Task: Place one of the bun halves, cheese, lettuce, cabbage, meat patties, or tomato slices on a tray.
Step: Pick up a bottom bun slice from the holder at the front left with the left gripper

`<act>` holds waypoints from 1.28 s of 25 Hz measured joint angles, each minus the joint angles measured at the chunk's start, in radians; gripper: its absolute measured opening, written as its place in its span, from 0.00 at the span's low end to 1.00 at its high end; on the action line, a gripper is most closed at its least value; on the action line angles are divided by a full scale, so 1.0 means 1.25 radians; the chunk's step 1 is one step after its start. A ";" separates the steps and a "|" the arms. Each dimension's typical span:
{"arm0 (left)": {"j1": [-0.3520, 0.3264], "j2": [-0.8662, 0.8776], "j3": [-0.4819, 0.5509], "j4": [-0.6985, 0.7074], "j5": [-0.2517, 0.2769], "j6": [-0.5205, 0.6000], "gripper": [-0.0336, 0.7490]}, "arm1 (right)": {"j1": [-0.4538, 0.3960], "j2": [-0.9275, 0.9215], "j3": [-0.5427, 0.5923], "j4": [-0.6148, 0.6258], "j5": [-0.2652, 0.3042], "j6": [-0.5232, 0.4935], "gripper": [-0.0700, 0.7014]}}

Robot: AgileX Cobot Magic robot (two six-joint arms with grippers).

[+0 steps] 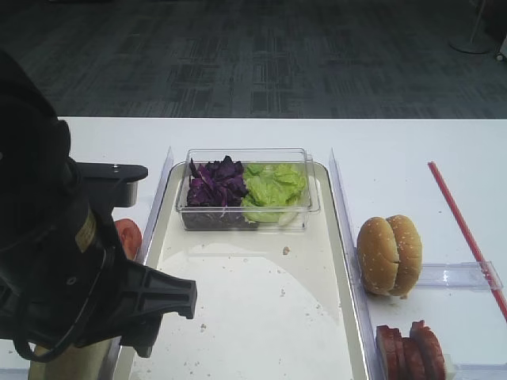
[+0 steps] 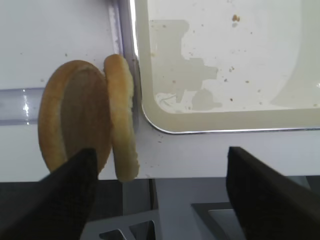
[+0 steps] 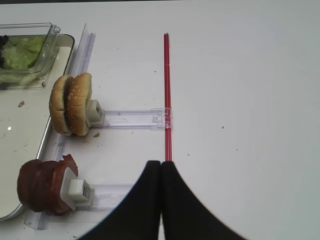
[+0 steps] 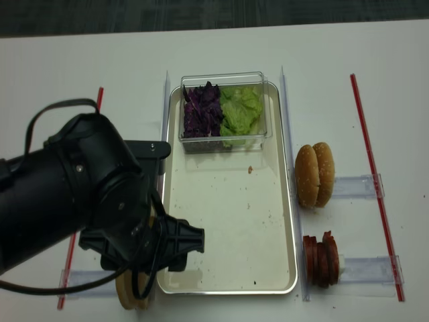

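Step in hand, as I read it: approach to the bun halves (image 2: pixel 87 120), w/ nothing picked yet. Two plain halves stand on edge side by side at the near left, just outside the tray (image 2: pixel 200 129) near its near-left corner, in a clear plastic rail. The browner one is on the left in the wrist view; the paler, thinner one (image 2: pixel 121 117) sits right of it, closest to the tray rim.

Left pincer (image 2: pixel 160 185): fingers spread wide, one black finger (image 2: pixel 70 195) low in front of the browner half, the other well to the right over the table edge. Nothing between them, so released, holding nothing. Can't tell if the left finger touches the bun or only overlaps it in view.

Next move, my guess: shift so the fingers straddle the pale half only, close gently (soft bread, squashes easily), lift clear of the rail, carry right over the rim and set down on the bare tray bottom, which has room near of the clear box (image 1: pixel 247 190) w/ cabbage (image 1: pixel 215 184) and lettuce (image 1: pixel 273 190).

Right pincer (image 3: pixel 161 167): fingers part open, holding nothing, hovering over the table at the red strip (image 3: pixel 167 95), right of the seeded buns (image 3: pixel 71 104) and the red slices (image 3: pixel 44 184). Idle.
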 joint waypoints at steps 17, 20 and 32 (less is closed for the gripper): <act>0.000 0.027 0.010 0.010 -0.033 -0.014 0.64 | 0.000 0.000 0.000 0.000 0.000 0.004 0.56; 0.000 0.060 0.010 0.007 -0.036 -0.004 0.63 | 0.000 0.000 0.000 0.000 0.000 0.000 0.56; 0.014 0.082 0.092 0.002 -0.095 0.023 0.62 | 0.000 0.000 0.000 0.000 0.000 0.000 0.56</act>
